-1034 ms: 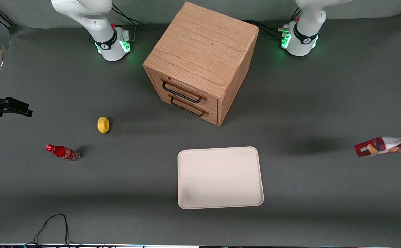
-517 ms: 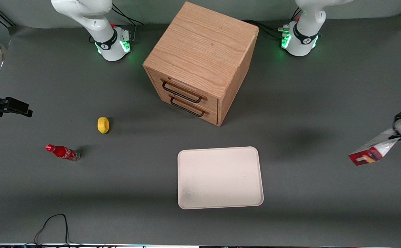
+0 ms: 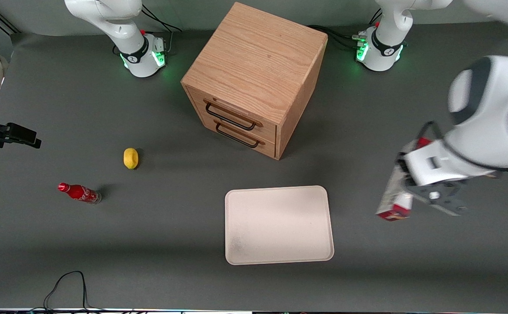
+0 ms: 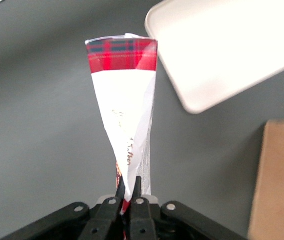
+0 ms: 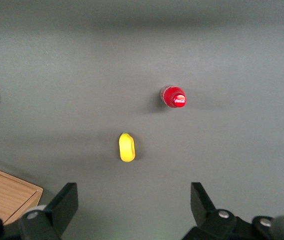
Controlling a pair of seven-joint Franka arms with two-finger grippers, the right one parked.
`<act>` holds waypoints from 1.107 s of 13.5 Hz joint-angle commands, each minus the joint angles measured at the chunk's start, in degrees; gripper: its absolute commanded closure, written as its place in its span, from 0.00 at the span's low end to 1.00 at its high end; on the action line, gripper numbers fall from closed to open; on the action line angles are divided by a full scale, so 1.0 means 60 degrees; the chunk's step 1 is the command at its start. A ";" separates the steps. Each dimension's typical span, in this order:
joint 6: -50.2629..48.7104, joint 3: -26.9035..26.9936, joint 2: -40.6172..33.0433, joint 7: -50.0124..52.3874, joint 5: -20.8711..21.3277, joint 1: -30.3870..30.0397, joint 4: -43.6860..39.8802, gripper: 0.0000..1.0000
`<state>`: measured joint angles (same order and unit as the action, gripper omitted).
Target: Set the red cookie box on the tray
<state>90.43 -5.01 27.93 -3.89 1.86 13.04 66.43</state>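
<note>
The left arm's gripper (image 4: 128,192) is clamped on one end of the long slim dark-red cookie box (image 3: 394,196), hanging in the air at the front view's right — beside the flat cream-white tray (image 3: 278,225), not over it. The pinch looks thin, apparently squeezing the carton, so it could swing or slip. The dark grey table (image 3: 158,244) also holds a wooden drawer cabinet (image 3: 254,78).

Red cookie box (image 3: 394,196) aloft beside tray (image 3: 279,225)
</note>
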 commanded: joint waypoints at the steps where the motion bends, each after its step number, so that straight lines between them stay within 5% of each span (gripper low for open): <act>1: 0.0569 -0.0348 0.1959 0.2894 -0.0425 0.0536 -0.1985 1.00; 10: 0.3647 -0.0585 0.4146 0.5041 -0.0428 0.0814 -0.1712 1.00; 15: 0.4835 -0.0556 0.4339 0.5350 -0.0384 0.0800 -0.0775 1.00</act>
<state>117.74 -8.74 55.20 26.75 -0.26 17.53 59.59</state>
